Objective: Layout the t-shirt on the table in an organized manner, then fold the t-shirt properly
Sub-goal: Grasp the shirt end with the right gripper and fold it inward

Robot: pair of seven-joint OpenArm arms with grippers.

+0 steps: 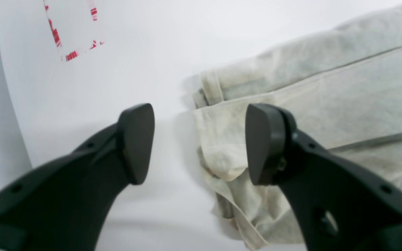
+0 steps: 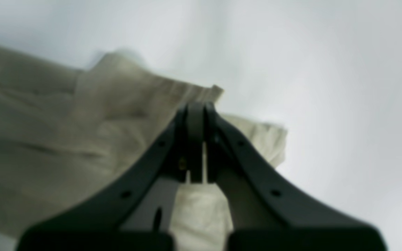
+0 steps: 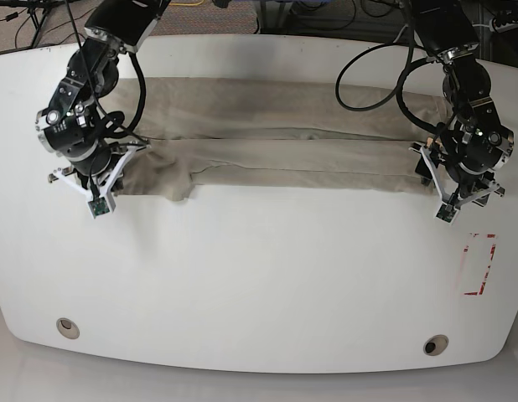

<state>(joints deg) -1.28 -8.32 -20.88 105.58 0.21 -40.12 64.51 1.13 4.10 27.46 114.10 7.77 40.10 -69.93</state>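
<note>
The beige t-shirt [image 3: 276,138] lies as a long folded band across the far half of the white table [image 3: 259,276]. In the left wrist view my left gripper [image 1: 200,144] stands open well above the table. The t-shirt's [image 1: 309,104] rumpled end edge lies below and shows between its fingers, close to the right-hand pad [image 1: 262,143]. My right gripper [image 2: 195,106] is shut on the t-shirt [image 2: 65,139] near a hemmed corner at the band's other end. That view is blurred, so the pinch itself is hard to make out.
A red-tape rectangle [image 3: 479,264] marks the table beside the left arm [image 3: 468,142] and also shows in its wrist view [image 1: 72,35]. Two grey grommet holes [image 3: 67,327] [image 3: 435,344] sit near the front edge. Black cables loop over the table behind both arms.
</note>
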